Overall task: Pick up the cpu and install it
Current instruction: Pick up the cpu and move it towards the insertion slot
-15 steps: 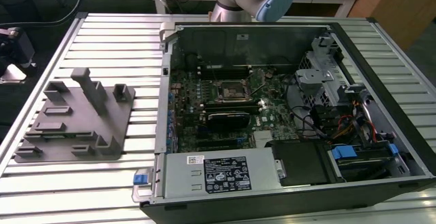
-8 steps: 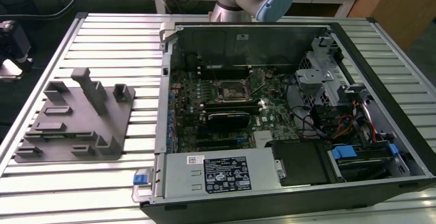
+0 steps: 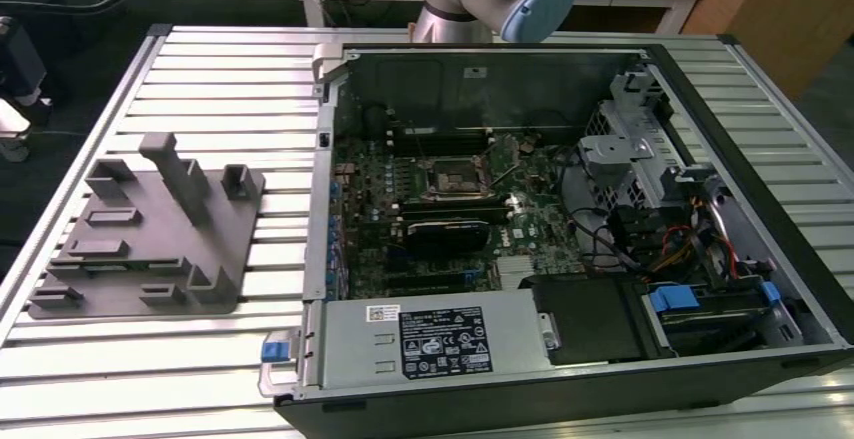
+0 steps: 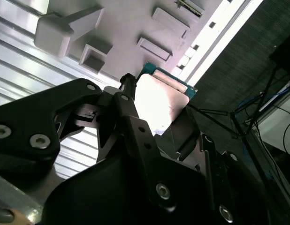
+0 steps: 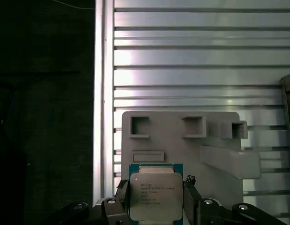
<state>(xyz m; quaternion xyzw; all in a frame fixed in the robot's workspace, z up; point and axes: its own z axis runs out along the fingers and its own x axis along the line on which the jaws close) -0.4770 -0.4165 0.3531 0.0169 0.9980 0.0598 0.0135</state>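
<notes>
I have the gripper [image 5: 156,187] clamped on the cpu [image 5: 156,200] by its side edges, likely sparing its contacts, over the fixture [image 3: 147,239] at the exterior view's left; the socket [image 3: 454,177] sits mid-frame there.

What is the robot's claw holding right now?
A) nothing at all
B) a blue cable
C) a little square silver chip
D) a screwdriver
C: in the first wrist view the claw has a finger on each side of the cpu, the square silver chip, gripping it with the grey fixture block beyond it.
</notes>
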